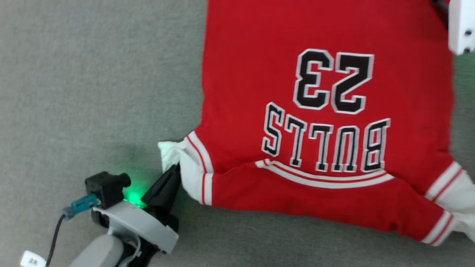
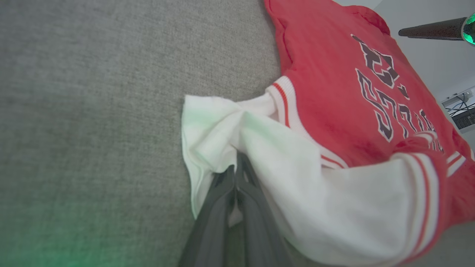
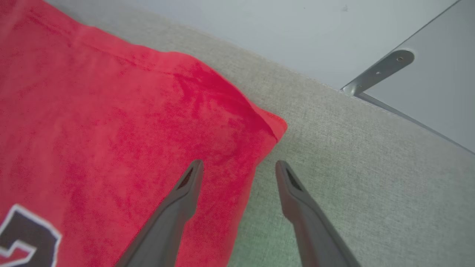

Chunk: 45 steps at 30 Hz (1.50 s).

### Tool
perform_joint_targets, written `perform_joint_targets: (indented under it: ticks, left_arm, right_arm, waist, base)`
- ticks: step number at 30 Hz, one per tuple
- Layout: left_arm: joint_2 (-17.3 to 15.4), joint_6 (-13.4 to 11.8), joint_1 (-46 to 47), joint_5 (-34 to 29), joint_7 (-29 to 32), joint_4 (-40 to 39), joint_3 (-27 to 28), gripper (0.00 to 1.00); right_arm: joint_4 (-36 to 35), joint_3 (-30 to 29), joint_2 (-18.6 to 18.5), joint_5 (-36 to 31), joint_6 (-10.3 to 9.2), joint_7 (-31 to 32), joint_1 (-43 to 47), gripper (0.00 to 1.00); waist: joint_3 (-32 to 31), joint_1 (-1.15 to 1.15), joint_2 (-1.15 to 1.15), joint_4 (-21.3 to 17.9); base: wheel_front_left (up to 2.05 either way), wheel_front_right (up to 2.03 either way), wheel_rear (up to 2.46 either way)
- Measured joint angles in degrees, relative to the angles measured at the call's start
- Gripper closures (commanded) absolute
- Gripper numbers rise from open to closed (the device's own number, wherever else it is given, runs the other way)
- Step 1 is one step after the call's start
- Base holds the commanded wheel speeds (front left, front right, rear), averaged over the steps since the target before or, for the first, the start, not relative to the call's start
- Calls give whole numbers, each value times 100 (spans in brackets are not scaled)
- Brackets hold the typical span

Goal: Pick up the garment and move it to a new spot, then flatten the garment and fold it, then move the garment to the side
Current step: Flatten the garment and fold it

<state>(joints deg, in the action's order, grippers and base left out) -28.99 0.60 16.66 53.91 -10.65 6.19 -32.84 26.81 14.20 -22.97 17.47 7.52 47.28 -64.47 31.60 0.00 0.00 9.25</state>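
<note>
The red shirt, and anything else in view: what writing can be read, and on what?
"23": black, white-outlined, on the garment, upside down in the head view.
"BULLS": on the garment too, upside down.
Small white tag at the head view's lower left: a "2", then something too blurred to read for sure.

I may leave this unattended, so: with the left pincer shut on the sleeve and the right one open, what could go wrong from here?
The left pincer grips just the bunched white sleeve; pulling may crumple the garment instead of flattening it. The right pincer, open, straddles the garment's edge, one finger over the grey surface; closing could miss the cloth.
</note>
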Motion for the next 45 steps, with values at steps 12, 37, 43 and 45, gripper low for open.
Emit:
perform_joint_targets:
  ticks: [12,37,43,45]
  left_arm:
    - [245,244,269,-21,-54,109,-142,100]
    - [154,62,143,112,-98,489,-27,100]
    - [-51,-172,-40,154,-33,454,85,100]
    - [-111,-235,-74,172,15,441,113,100]
  right_arm:
    - [1772,-515,278,-1000,-4,175,-940,0]
    - [1296,230,52,214,0,-928,470,100]
    - [176,446,-375,976,1,-671,1535,100]
    - [-238,458,-513,1156,0,-527,1969,100]
  waist:
    - [394,0,0,454]
    - [-387,0,0,72]
    - [-697,0,0,-213]
    - [-796,0,0,-312]
  base:
    - [0,0,0]
    - [0,0,0]
    - [0,0,0]
    - [0,0,0]
